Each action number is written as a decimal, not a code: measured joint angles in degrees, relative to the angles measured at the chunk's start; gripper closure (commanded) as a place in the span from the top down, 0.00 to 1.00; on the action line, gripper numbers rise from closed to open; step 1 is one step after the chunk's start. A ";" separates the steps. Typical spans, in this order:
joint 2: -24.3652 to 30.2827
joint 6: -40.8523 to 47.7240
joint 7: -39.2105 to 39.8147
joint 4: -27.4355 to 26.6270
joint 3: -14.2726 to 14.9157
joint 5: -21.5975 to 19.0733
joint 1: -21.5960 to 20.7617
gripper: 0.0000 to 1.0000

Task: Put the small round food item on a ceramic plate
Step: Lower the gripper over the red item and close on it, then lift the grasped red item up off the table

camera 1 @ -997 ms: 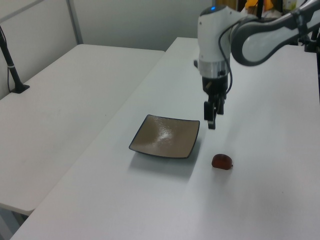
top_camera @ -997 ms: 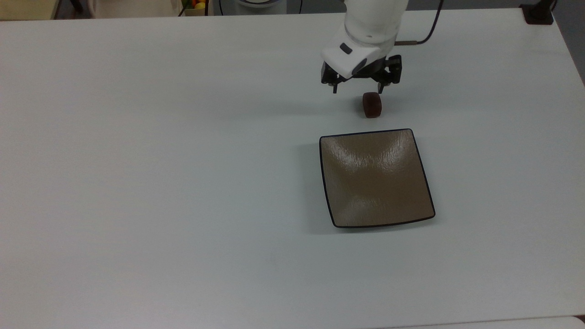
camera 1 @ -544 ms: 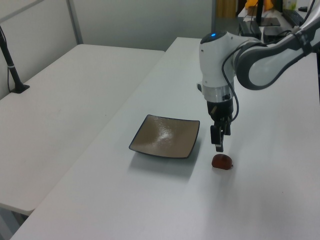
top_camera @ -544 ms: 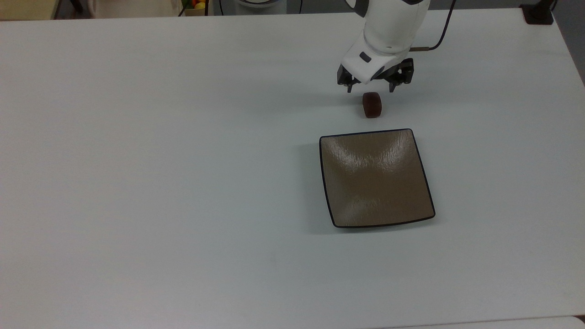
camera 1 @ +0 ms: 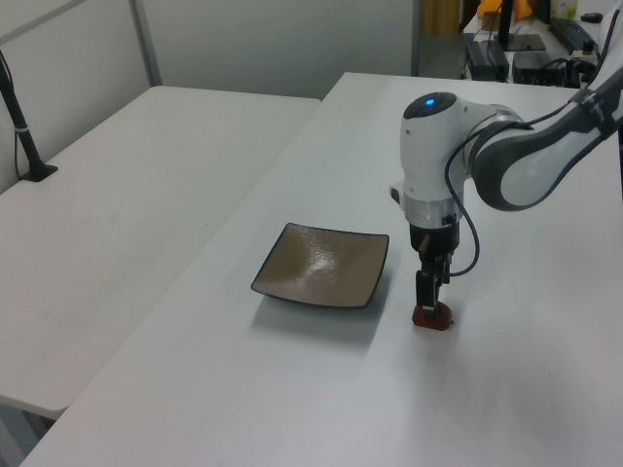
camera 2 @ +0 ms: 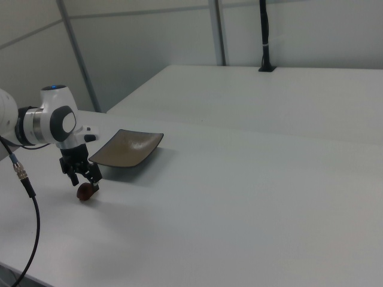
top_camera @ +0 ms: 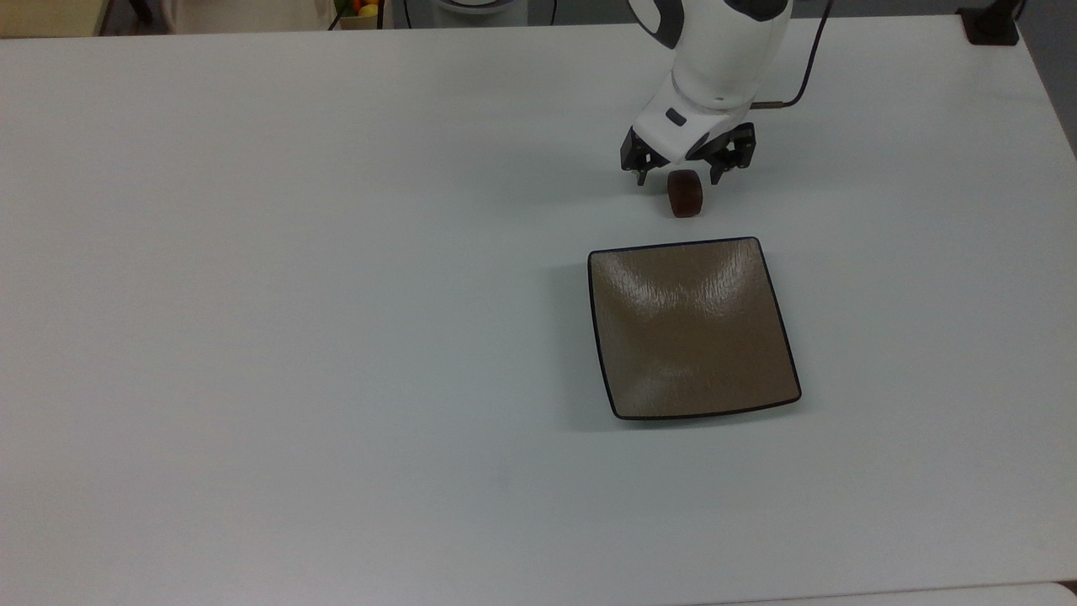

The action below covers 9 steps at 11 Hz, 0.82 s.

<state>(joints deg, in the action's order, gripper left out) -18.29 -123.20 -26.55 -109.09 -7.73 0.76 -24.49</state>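
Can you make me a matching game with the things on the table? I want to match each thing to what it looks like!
Things:
1. ceramic plate
2. small round food item
3. gripper
4. table

Descriptions:
A. dark reddish-brown, lying on the table beside the plate
B. plain white, holding everything up
C. square, glossy tan-brown, nothing on it
D. jaws open, right over the food item

Pairs: 1-C, 2-A, 3-D, 4-B

Even, bright overhead light washes the white desk (top_camera: 336, 337) to a pale, slightly bluish grey. The ceramic plate (top_camera: 692, 328) carries broad white glare streaks and casts a soft shadow toward the top view's left. Shadows stay faint and diffuse; focus is mildly soft throughout.
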 measured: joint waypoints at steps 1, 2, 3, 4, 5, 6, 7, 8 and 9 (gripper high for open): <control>-0.49 -0.13 0.00 0.00 -0.14 1.05 -0.06 1.00; -0.86 -0.22 0.00 0.00 -0.22 1.67 -0.16 1.00; -1.07 -0.24 -0.01 0.00 -0.23 1.86 -0.28 0.95; -1.26 -0.24 -0.01 0.00 -0.23 1.92 -0.37 0.82; -1.48 -0.24 -0.01 0.00 -0.23 2.01 -0.42 0.67; -1.79 -0.25 -0.01 0.00 -0.26 2.42 -0.45 0.52; -2.10 -0.32 -0.01 0.00 -0.36 2.97 -0.46 0.38; -2.22 -0.46 -0.01 0.00 -0.47 3.20 -0.46 0.23; -2.22 -0.47 -0.01 0.01 -0.56 3.23 -0.46 0.16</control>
<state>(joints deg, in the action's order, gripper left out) -20.51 -123.67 -26.56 -109.08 -8.29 3.99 -24.95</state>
